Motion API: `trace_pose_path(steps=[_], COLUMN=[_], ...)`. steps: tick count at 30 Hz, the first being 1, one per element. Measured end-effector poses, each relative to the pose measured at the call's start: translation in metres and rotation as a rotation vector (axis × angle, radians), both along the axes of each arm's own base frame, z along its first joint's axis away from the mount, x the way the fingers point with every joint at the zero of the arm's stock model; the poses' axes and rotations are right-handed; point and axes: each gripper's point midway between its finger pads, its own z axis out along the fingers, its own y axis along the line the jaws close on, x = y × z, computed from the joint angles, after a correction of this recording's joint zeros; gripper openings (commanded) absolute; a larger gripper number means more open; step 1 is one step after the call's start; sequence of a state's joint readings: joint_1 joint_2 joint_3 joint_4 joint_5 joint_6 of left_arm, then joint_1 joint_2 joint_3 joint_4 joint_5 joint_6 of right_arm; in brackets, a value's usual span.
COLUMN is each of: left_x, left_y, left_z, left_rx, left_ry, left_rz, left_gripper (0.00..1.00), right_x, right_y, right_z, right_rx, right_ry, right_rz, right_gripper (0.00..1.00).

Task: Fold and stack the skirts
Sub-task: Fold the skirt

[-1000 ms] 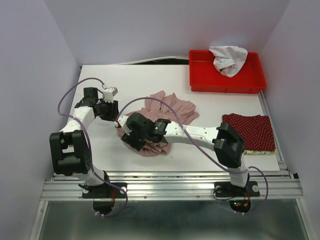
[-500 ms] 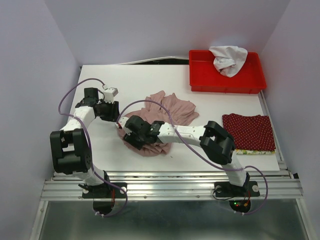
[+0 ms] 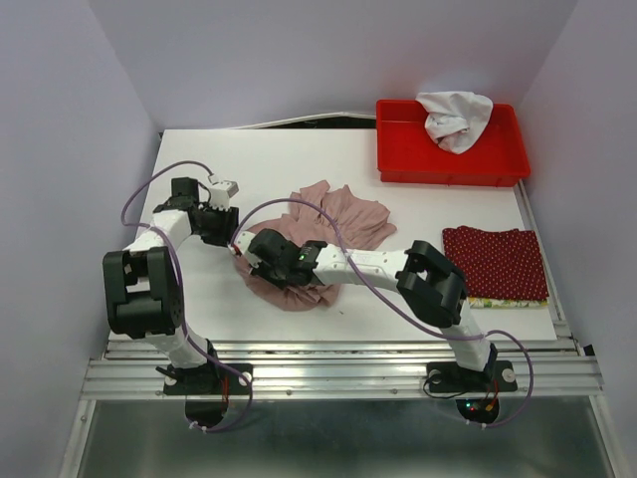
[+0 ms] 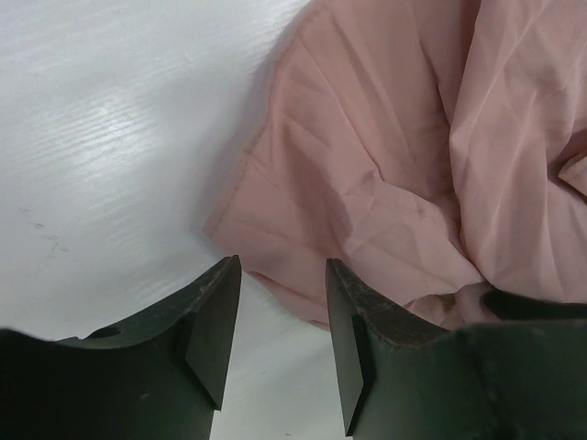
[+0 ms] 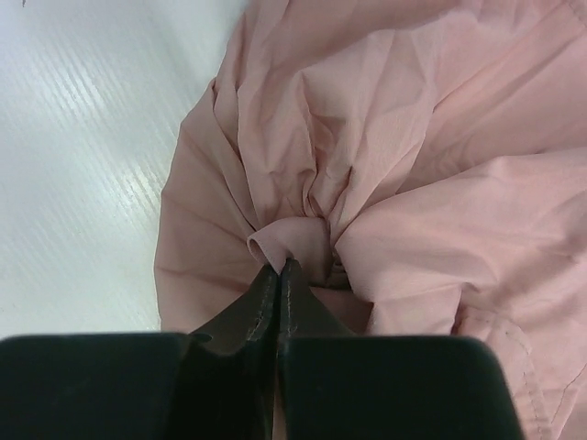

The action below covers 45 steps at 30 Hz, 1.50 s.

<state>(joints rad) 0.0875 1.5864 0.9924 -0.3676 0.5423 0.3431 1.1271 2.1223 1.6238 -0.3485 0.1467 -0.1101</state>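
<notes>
Three skirts point(image 3: 333, 224), one red tray point(image 3: 448, 177), one white cloth point(image 3: 453, 119), two arms point(image 3: 368, 264)

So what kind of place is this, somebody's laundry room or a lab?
Most likely a robot lab test cell, not a home: a left arm and right arm bolted to a metal rail, a white table boxed in by plain walls, and a pink skirt as practice material.

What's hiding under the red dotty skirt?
A yellow-green skirt lies under the dark red dotted skirt. Only its near edge peeks out. The rest is covered.
</notes>
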Motion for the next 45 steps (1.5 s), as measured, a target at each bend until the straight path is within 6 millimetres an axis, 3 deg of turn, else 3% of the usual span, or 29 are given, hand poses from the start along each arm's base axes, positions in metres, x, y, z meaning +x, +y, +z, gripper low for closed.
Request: trace_pose_path(steps=[4,7,10,14,21,25,31,33,34,35,37,38,39,41,42,45], left_x=[-0.005,-0.004,0.000,0.010,0.049,0.076,0.108,0.110,0.113,0.114,0.109,0.101,0.095,0.091,0.093,0.095], left_y=[0.000,0.004,0.005,-0.004,-0.065,-0.097,-0.111,-0.112,-0.112,-0.111,-0.108,-0.103,-0.097,-0.079,-0.065,-0.022], left_z=[-0.014,-0.028,-0.043,-0.044,-0.041,-0.040,-0.036,-0.034,-0.031,-0.029,-0.022,-0.015,-0.006,0.023,0.044,0.106], left_rx=[0.006,0.024,0.027,-0.012,-0.166,-0.268,-0.364,-0.380,-0.388,-0.396,-0.395,-0.397,-0.398,-0.391,-0.382,-0.308], left_ry=[0.056,0.102,0.148,0.166,0.166,0.153,0.114,0.112,0.099,0.090,0.066,0.056,0.046,-0.027,-0.088,-0.295], left_rz=[-0.007,0.008,0.028,0.035,-0.036,-0.053,0.006,0.017,0.016,0.017,0.004,0.003,0.008,0.014,0.017,0.019], left_gripper=[0.51,0.41,0.16,0.00,0.00,0.00,0.00,0.21,0.28,0.41,0.51,0.59,0.61,0.70,0.71,0.72], right_x=[-0.001,-0.005,-0.011,-0.023,-0.047,-0.059,-0.080,-0.085,-0.087,-0.089,-0.091,-0.092,-0.092,-0.090,-0.087,-0.075], right_y=[0.002,0.004,0.002,-0.003,-0.017,-0.029,-0.038,-0.038,-0.038,-0.036,-0.034,-0.031,-0.028,-0.022,-0.018,-0.014], right_z=[0.001,0.003,0.010,0.028,0.052,0.051,0.041,0.039,0.039,0.040,0.043,0.046,0.050,0.062,0.072,0.096], right_rx=[0.009,0.021,0.040,0.081,0.146,0.153,0.157,0.161,0.164,0.173,0.182,0.192,0.201,0.231,0.252,0.306], right_ry=[0.005,0.017,0.032,0.052,0.080,0.097,0.163,0.182,0.188,0.196,0.204,0.208,0.207,0.203,0.198,0.175], right_rz=[0.011,0.025,0.044,0.079,0.150,0.187,0.248,0.271,0.277,0.289,0.298,0.307,0.316,0.322,0.322,0.308], right_gripper=[0.01,0.01,0.01,0.01,0.01,0.01,0.01,0.01,0.06,0.19,0.34,0.50,0.56,0.66,0.72,0.79])
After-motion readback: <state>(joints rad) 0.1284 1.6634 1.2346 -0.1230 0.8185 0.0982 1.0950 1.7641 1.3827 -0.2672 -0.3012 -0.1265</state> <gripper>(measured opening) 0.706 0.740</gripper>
